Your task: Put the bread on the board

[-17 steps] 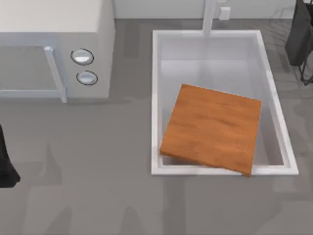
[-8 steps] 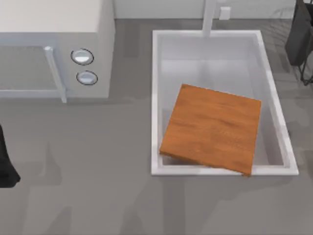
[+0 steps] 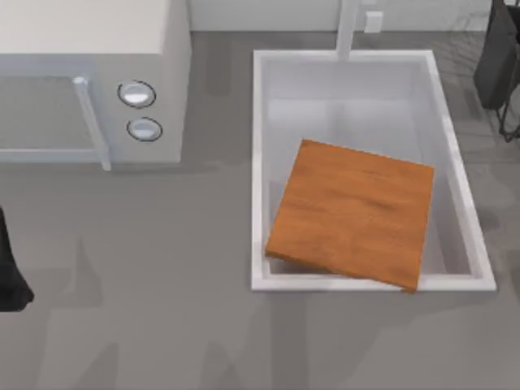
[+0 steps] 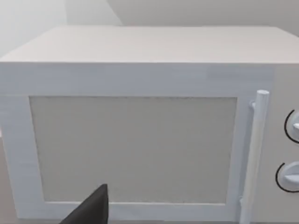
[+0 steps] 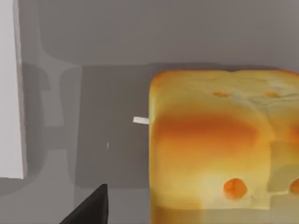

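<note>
From above, the grey tabletop (image 3: 162, 325) holds a white sink (image 3: 260, 162) a little right of the middle. The board (image 3: 351, 213) is an orange-brown wooden slab. It lies tilted in the sink, toward the 6 o'clock end, and its lower right corner sticks out over the sink's front rim. A white tap post (image 3: 348, 28) stands at the sink's 12 o'clock side. A white microwave (image 3: 89, 49) sits at about 10 o'clock, with two round knobs (image 3: 136, 94) on its front and a long handle (image 3: 91, 122) beside them. A dark bit of the left arm (image 3: 10, 276) shows at 9 o'clock, at the edge of the picture. A dark object with black wire parts (image 3: 497, 57) shows at about 2 o'clock, at the other edge. In the left wrist view, the microwave (image 4: 140, 46) stands close in front, with its grey door window (image 4: 131, 149), its upright handle (image 4: 254, 154) and the edges of its knobs (image 4: 292, 175). One dark tip of the left gripper (image 4: 91, 210) pokes in at the edge, and I cannot tell if its jaws are open or closed. In the right wrist view, the bread (image 5: 219, 149) is a golden-yellow loaf with orange patches. It sits on the grey tabletop (image 5: 93, 56) close under the camera. A white strip (image 5: 9, 93) runs along one side, well apart from the bread. One dark tip of the right gripper (image 5: 91, 210) lies just beside the bread, and I cannot tell if its jaws are open or closed.
</note>
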